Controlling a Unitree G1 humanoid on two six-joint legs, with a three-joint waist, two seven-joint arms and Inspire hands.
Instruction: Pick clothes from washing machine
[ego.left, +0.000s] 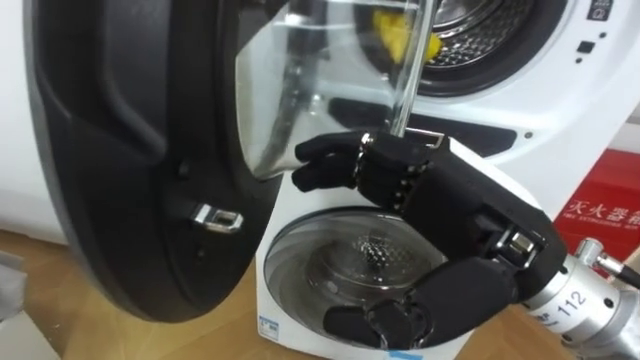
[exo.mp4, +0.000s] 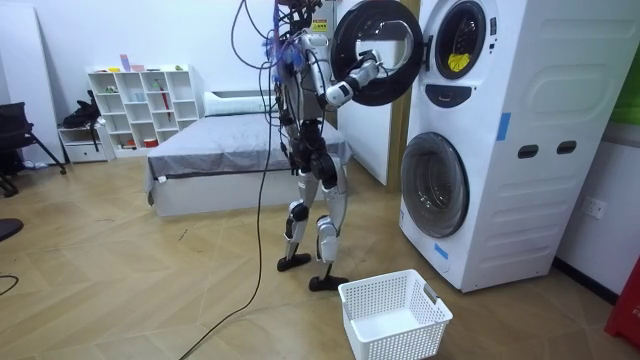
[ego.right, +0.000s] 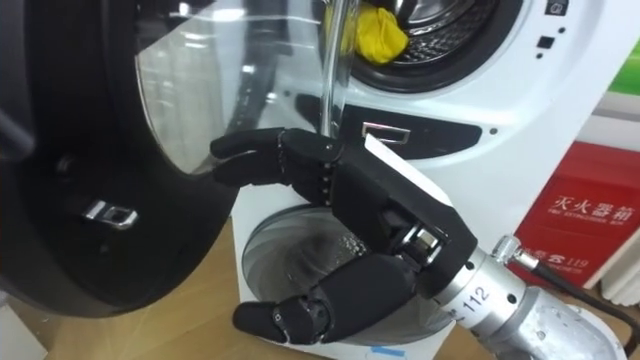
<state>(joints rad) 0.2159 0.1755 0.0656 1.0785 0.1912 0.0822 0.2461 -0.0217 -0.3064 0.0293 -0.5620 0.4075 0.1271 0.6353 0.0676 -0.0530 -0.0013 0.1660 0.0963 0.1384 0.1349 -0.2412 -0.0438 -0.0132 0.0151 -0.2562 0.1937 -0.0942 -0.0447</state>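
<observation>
1. The wooden floor is wide and bare behind the robot, with a bed and a white shelf farther back.
2. Two white washing machines stand one on top of the other at the room view's right. The robot stands upright just in front of them.
3. The top machine's round black door hangs wide open to the robot's left. Its clear glass bowl bulges out toward the robot.
4. A white basket sits on the floor by the robot's feet, near the bottom machine.
5. The right robot hand is held up high at the open door. Its fingers are stretched out straight and spread from the thumb, right at the glass bowl. It is holding nothing.
6. A yellow cloth lies inside the top machine's drum, at the front of the opening, above the hand and apart from it.
</observation>
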